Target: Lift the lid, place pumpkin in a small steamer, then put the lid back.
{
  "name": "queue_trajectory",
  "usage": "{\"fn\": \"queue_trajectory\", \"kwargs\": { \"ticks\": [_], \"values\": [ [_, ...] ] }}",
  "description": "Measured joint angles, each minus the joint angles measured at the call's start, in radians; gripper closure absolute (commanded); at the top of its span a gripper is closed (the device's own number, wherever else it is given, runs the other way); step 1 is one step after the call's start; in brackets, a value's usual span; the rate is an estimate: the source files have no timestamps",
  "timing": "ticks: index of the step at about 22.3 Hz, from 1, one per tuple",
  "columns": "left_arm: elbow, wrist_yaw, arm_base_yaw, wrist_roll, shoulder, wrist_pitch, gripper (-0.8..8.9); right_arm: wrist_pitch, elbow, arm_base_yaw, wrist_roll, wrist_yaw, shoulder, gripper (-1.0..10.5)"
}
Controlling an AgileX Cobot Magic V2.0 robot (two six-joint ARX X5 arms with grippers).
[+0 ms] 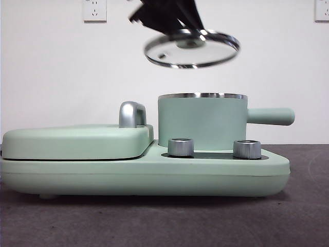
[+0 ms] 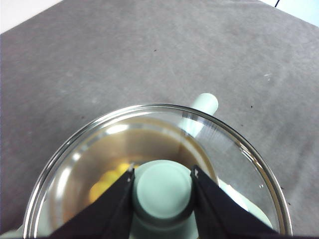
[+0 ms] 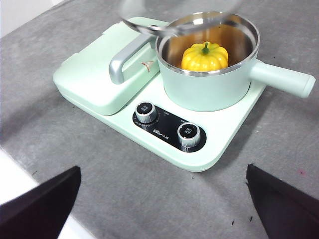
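A grey table (image 3: 124,189) stands before a white wall (image 1: 51,72). The left gripper (image 2: 163,186) clamps the lid (image 1: 192,49) by its knob, tilted in the air above the small steamer (image 1: 202,121). The pumpkin (image 3: 205,56) sits inside. The right gripper (image 3: 162,209) waits apart, jaws wide.

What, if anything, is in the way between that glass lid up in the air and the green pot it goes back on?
Nothing visible. The left gripper holds the lid by its knob above the small steamer. Only open air lies between them; the pumpkin sits below the rim.
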Motion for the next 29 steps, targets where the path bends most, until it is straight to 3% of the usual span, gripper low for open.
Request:
{"fn": "queue_trajectory", "kwargs": {
  "ticks": [8,15,29],
  "values": [
    [0.0,-0.001,-0.005,0.023,0.069,0.09,7.57,0.0,0.0,0.0,0.005,-0.003,0.0,4.2],
    [0.0,-0.015,-0.005,0.067,0.13,0.088,7.58,0.079,0.0,0.0,0.006,-0.054,0.0,4.2],
    [0.0,-0.018,0.007,0.091,0.146,0.098,8.04,0.127,0.0,0.0,0.031,-0.053,0.0,4.2]
  ]
}}
